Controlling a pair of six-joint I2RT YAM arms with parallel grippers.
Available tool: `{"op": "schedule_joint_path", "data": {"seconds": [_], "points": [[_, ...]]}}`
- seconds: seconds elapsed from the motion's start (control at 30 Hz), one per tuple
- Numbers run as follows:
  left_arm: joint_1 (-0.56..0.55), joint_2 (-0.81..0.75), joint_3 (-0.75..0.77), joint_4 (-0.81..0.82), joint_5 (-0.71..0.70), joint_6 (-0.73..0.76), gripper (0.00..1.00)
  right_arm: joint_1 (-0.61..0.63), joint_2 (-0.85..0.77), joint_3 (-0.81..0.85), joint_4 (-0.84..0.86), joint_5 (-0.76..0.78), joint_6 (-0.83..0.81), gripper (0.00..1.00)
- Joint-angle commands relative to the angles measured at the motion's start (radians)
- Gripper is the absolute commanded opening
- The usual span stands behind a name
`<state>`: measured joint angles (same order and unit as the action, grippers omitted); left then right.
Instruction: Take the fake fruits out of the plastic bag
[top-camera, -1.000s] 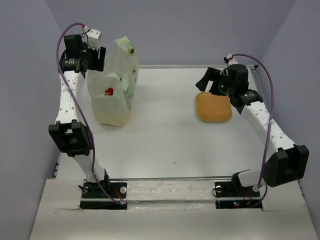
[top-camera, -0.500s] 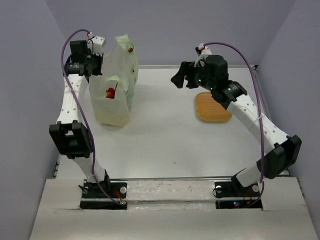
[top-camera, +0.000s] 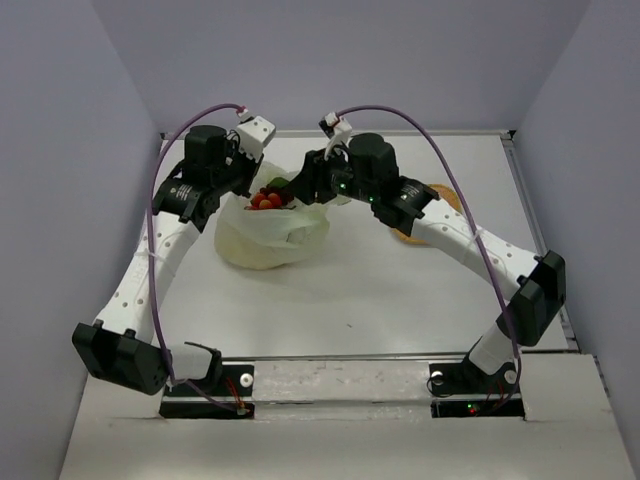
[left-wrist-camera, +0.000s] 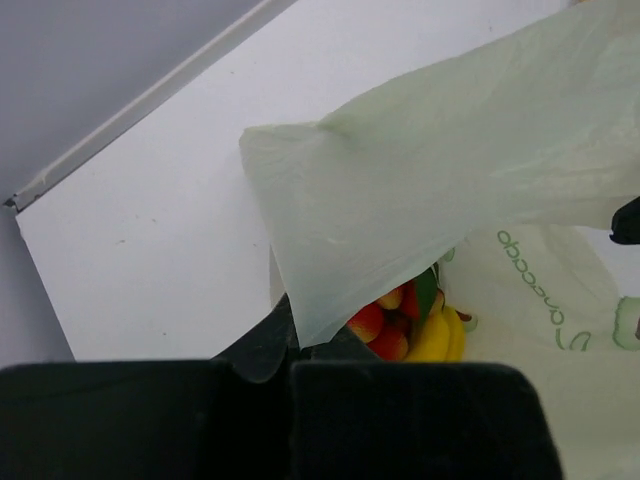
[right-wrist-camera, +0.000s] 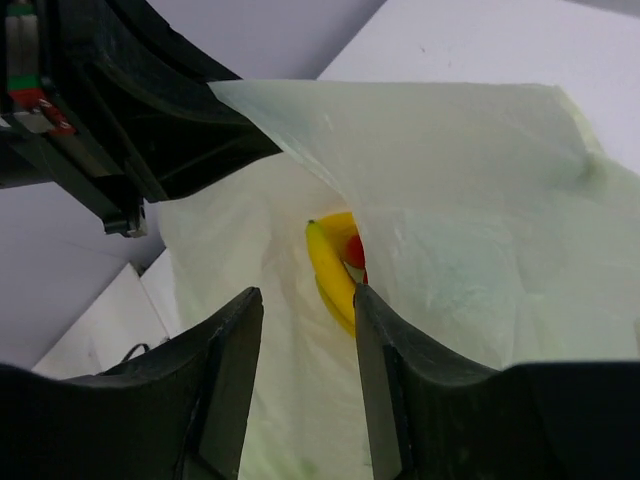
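Note:
The pale green-white plastic bag (top-camera: 270, 238) lies slumped on the table at centre left, its mouth facing up. Red fake fruits (top-camera: 266, 199) with green leaves show in the mouth. My left gripper (top-camera: 246, 172) is shut on the bag's rim (left-wrist-camera: 330, 290). Just past that rim, the left wrist view shows red pieces (left-wrist-camera: 385, 325) and yellow bananas (left-wrist-camera: 440, 338) inside. My right gripper (right-wrist-camera: 305, 315) is open at the opposite rim, with nothing between its fingers. A banana (right-wrist-camera: 328, 262) and a red piece lie just beyond its fingertips (right-wrist-camera: 372, 320).
A flat orange woven mat (top-camera: 446, 198) lies at the back right, mostly hidden behind my right forearm. The table's raised rear edge (top-camera: 470, 132) runs along the wall. Both arms meet over the bag, their purple cables arching above.
The left gripper moved right and closed on the bag's rim, and the bag now slumps. The right arm swung left from the mat to the bag's mouth, its jaws narrowing.

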<state>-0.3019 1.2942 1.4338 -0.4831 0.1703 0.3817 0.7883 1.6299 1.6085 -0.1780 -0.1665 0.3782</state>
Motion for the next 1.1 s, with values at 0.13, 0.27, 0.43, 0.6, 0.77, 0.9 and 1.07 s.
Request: {"op": "schedule_joint_path", "data": {"seconds": [0.13,0.27,0.43,0.6,0.77,0.9,1.07], "points": [[-0.022,-0.036,-0.072,-0.043,0.006,-0.023,0.00,0.006,-0.059,-0.306,0.101,0.018,0.065,0.44],[-0.037,-0.041,-0.127,-0.060,-0.009,-0.038,0.00,0.063,-0.056,-0.354,0.075,0.111,0.022,0.42],[-0.062,-0.030,-0.183,-0.046,0.006,-0.073,0.00,0.184,0.002,-0.398,0.090,0.157,-0.009,0.50],[-0.089,-0.056,-0.245,-0.046,-0.021,-0.032,0.00,0.229,0.123,-0.320,0.097,0.162,-0.041,0.52],[-0.089,-0.098,-0.246,-0.071,-0.040,-0.033,0.00,0.229,0.124,-0.318,0.080,0.261,-0.062,0.53],[-0.091,-0.137,-0.285,-0.026,-0.094,-0.055,0.00,0.229,-0.013,-0.299,0.071,0.372,-0.122,0.60],[-0.091,-0.156,-0.309,0.020,-0.117,-0.089,0.00,0.229,-0.067,-0.271,0.130,0.400,-0.118,0.68]]}}
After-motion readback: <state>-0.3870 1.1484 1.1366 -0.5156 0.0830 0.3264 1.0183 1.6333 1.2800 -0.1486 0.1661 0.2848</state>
